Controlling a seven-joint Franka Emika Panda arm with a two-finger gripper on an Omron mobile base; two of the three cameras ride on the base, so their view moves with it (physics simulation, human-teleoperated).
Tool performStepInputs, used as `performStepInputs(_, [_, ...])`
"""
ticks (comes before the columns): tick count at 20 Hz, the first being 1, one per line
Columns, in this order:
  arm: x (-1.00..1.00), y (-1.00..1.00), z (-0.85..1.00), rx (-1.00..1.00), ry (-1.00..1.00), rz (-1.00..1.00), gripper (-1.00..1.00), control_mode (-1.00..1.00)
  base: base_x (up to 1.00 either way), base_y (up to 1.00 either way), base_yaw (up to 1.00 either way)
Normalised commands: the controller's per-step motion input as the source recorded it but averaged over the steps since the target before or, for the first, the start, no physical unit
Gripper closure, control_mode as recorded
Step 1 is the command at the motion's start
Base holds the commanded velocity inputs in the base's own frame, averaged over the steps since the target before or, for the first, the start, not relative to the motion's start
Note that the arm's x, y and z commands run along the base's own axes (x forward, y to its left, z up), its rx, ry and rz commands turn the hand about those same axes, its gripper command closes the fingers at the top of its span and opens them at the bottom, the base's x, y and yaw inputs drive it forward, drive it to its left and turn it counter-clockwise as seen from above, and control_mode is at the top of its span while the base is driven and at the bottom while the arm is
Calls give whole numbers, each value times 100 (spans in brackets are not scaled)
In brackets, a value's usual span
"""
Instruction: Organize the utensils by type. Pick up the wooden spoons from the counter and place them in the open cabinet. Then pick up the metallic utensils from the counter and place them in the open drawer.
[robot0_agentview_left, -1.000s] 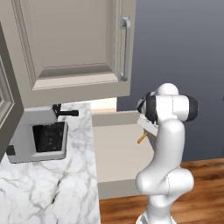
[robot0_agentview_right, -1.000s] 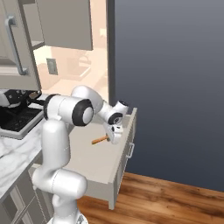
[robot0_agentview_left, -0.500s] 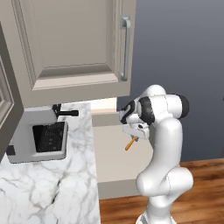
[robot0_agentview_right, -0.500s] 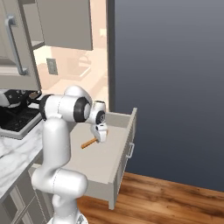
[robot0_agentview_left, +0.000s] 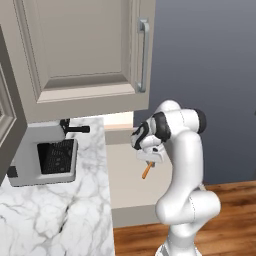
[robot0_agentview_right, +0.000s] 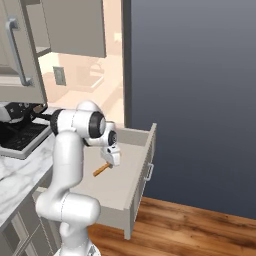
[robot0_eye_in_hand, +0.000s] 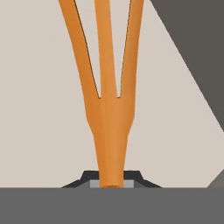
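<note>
Pincer (robot0_agentview_left: 148, 161) clamped tight on the orange-copper fork (robot0_agentview_left: 146, 170), prongs pointing down and away; hanging over the open drawer (robot0_agentview_right: 131, 176), beige bottom right underneath; marble counter (robot0_agentview_left: 75, 210) off to the side; cabinet (robot0_agentview_left: 85, 55) up above, coffee machine (robot0_agentview_left: 45, 157) beneath it.

Dark grey wall (robot0_agentview_right: 200, 90), wooden floor (robot0_agentview_right: 190, 230)

orange-copper fork (robot0_eye_in_hand: 107, 109); beige drawer (robot0_agentview_right: 131, 175); white, grey-veined counter (robot0_agentview_left: 60, 215).
</note>
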Motion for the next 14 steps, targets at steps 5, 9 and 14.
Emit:
performStepInputs(5, [8,-17,-36,14,0,0,100,-100,0,0,0])
performStepInputs(9, [19,-9,-28,12,0,0,100,-100,0,0,0])
performStepInputs(14, [15,-1,-27,7,-1,0,100,-100,0,0,0])
